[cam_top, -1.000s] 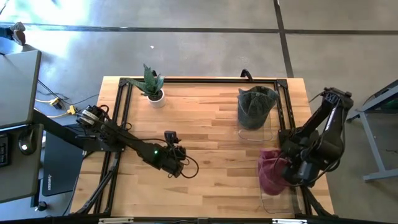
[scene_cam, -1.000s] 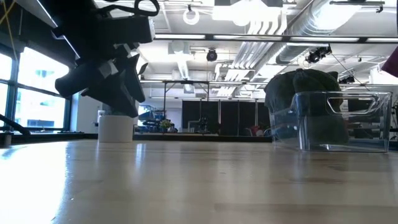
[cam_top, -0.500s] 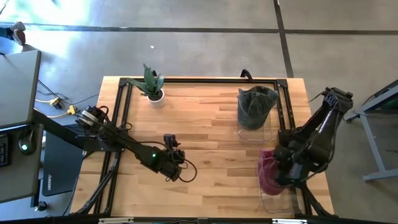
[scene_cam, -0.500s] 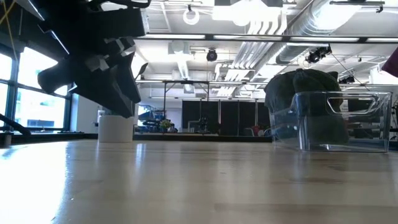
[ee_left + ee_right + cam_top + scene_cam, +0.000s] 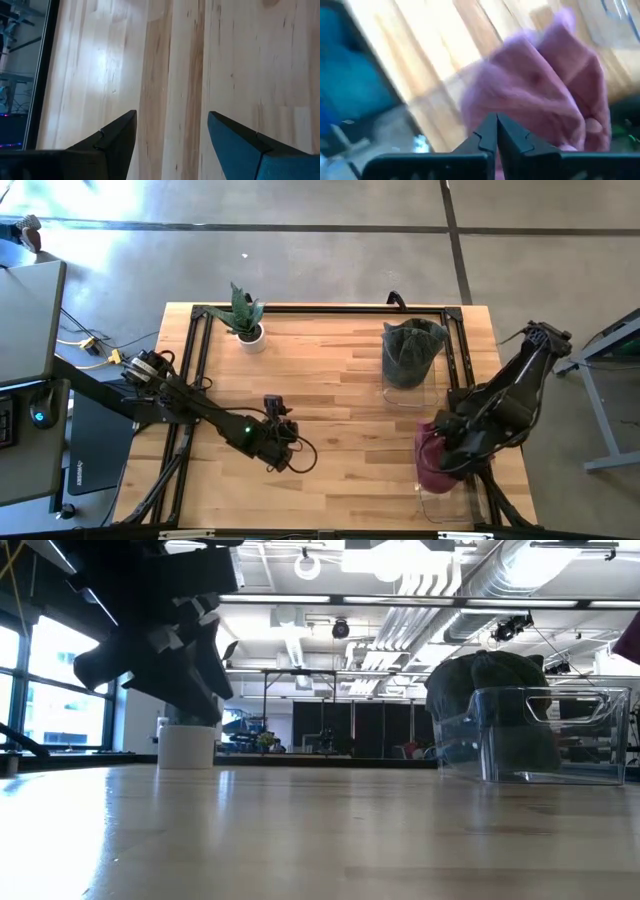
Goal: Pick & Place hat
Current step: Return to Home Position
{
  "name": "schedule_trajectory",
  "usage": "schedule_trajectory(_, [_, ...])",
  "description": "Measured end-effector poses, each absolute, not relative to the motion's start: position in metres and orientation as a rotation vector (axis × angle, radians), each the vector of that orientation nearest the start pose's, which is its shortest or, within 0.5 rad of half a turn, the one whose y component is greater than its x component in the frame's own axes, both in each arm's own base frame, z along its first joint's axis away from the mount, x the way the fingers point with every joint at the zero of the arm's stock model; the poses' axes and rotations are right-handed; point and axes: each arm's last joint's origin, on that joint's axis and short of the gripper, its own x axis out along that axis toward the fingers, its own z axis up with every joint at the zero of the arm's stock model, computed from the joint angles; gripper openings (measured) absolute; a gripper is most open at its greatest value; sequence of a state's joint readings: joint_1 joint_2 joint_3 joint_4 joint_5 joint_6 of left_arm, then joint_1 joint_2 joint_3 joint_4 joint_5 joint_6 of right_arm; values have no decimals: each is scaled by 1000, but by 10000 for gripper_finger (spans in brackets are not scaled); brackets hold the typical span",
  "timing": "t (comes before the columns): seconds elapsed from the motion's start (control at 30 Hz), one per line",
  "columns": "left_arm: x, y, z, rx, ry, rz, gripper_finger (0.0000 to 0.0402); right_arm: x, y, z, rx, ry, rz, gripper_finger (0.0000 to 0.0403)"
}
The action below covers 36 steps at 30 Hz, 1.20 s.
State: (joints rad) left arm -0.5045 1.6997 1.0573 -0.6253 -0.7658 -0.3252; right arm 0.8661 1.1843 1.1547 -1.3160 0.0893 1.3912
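A pink hat [image 5: 434,457] lies crumpled in a clear bin [image 5: 447,502] at the table's near right. My right gripper [image 5: 496,120] is down on it, fingers shut with their tips in the pink cloth [image 5: 540,95]. A green hat [image 5: 411,350] sits in a second clear bin [image 5: 409,394] at the far right; the low view shows this green hat [image 5: 490,690] bulging above its bin's rim. My left gripper [image 5: 172,131] hovers open over bare wood near the table's middle [image 5: 279,442], nothing between its fingers. My right gripper has its two fingers closed together on the top of the pink hat's crumpled cloth [image 5: 506,107], coming from above and slanting down. Only the fingertips meet the cloth; how many layers they have, I cannot tell. The hat rests in its bin.
A small potted plant [image 5: 246,320] in a white pot [image 5: 187,746] stands at the far left. A black frame [image 5: 300,309] runs along the table's far and side edges. Bare wood [image 5: 340,400] lies between the two arms.
My right gripper has moved toward the table's left, onto the pink hat, and its fingers have shut on the cloth. The hat stays in its bin.
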Motion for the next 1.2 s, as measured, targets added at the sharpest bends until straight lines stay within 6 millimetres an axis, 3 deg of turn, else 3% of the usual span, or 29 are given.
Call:
schedule_trajectory(0.17, [285,-135,183,447,936,376,237,137,146,318,394,1058,-184,3])
schedule_trajectory(0.27, [281,-141,185,462,920,365,237,151,156,308,319,962,-29,2])
schedule_trajectory(0.4, [277,-142,182,524,924,339,237,172,164,286,80,744,227,1])
schedule_trajectory(0.5, [272,-134,184,473,875,305,236,185,151,269,-37,547,300,1])
schedule_trajectory(0.63, [272,-129,187,427,745,166,236,192,114,253,-76,309,298,1])
schedule_trajectory(0.77, [266,-114,217,398,614,149,236,181,70,251,-26,147,153,1])
schedule_trajectory(0.9, [254,-88,243,360,567,114,236,158,43,257,17,50,70,1])
schedule_trajectory(1.03, [231,-55,256,287,513,115,236,136,33,258,62,8,126,0])
schedule_trajectory(1.2, [204,-28,254,192,449,173,236,118,31,244,84,-14,222,0])
